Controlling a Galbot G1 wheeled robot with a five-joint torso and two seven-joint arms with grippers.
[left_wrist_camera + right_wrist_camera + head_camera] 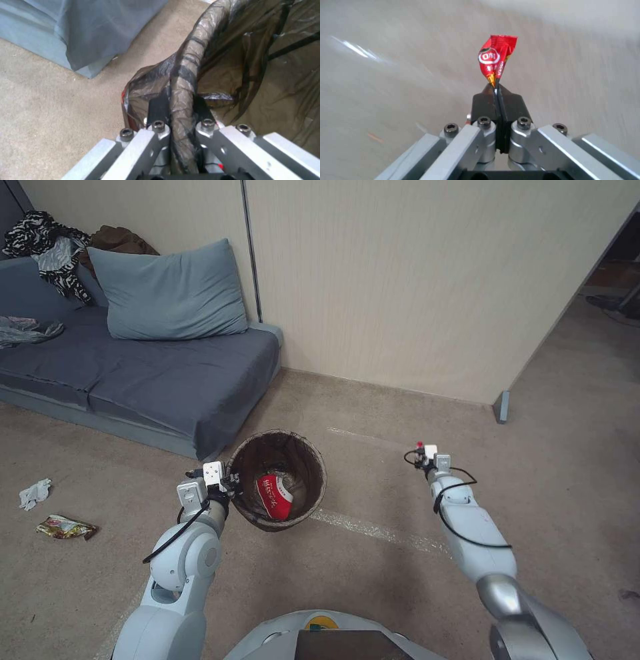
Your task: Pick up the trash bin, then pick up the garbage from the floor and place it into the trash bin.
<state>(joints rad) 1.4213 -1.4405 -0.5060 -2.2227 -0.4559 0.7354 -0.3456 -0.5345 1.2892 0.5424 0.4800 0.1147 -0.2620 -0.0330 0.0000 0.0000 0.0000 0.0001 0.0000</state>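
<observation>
Beige carpet point(373, 580), grey sofa point(167, 373), panelled wall point(413, 280): your workspace.
Left claw point(180, 110) clamps the trash bin point(300, 447) rim; right claw point(496, 93) pinches a red snack wrapper point(495, 57).

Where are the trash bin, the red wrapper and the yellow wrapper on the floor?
trash bin point(313, 457): head view, bag-covered rim.
red wrapper point(493, 58): right wrist view, printed face above the right gripper.
yellow wrapper point(65, 527): head view, its middle.
</observation>
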